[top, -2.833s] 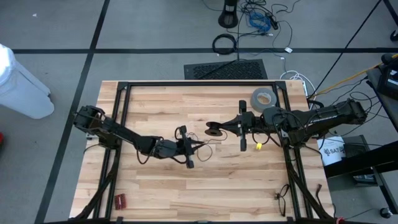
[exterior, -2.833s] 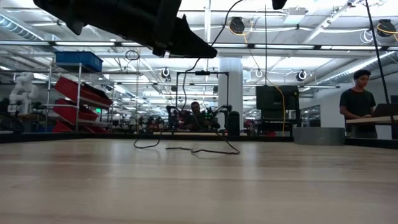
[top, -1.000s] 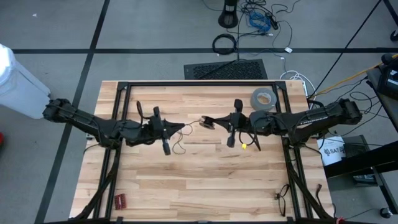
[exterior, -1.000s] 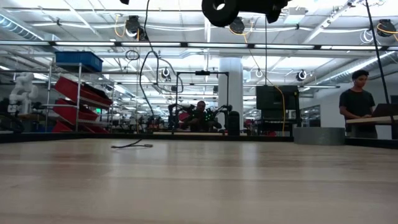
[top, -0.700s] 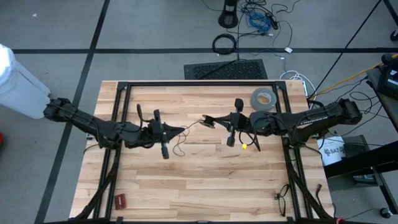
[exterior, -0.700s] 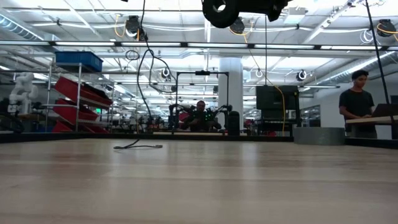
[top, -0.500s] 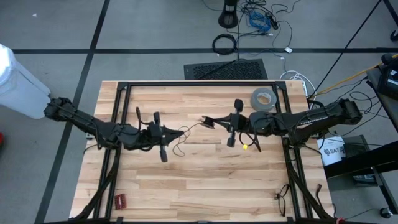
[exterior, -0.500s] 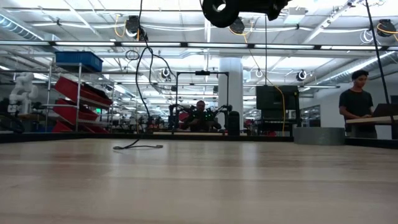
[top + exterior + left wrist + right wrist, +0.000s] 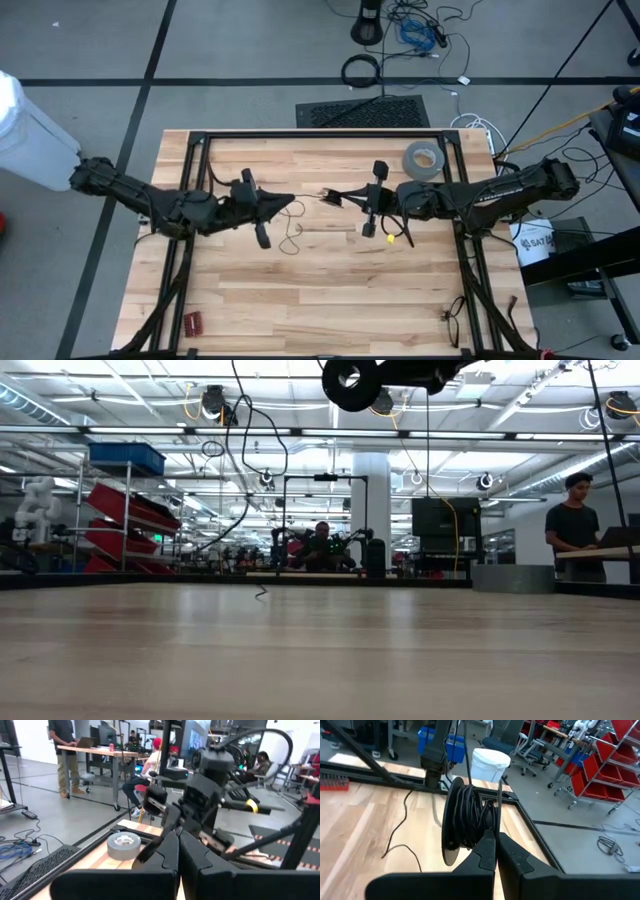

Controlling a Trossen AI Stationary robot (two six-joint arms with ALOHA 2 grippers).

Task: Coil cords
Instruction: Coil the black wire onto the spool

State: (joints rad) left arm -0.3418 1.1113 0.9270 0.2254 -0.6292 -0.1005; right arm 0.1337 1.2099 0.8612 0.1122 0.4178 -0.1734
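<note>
Coiling is mostly done. The right gripper (image 9: 495, 837), fingers pinched shut, holds a spool (image 9: 462, 820) raised above the middle of the table (image 9: 330, 290), with many turns of thin black cord (image 9: 472, 815) wound on it. The left gripper (image 9: 288, 203), also clamped narrow, holds the cord partway along, up in the air just left of the spool. Left to go: a loose loop of cord hangs below between the two grippers, its tail touching the wood. Grey tape roll (image 9: 423, 158) sits unused at the far edge.
</note>
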